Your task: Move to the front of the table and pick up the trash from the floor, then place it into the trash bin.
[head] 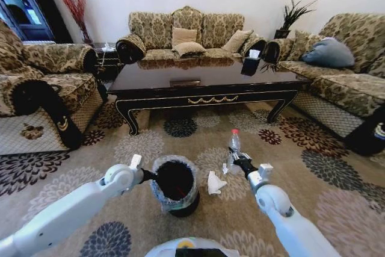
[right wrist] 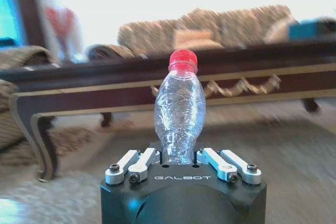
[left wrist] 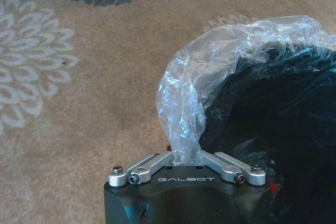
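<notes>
Black trash bin [head: 175,186] with greyish liner, clear red-capped bottle [right wrist: 181,113], beige flower-medallion floor [head: 198,142], possibly white tissue [head: 215,183]

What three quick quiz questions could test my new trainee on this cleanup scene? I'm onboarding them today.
1. True or false: the right gripper is shut on the bottle.
2. What does the left gripper pinch? A) liner B) white tissue C) cushion
3. What stands between both arms on the floor?

Key: 1 true; 2 A; 3 the trash bin.
</notes>
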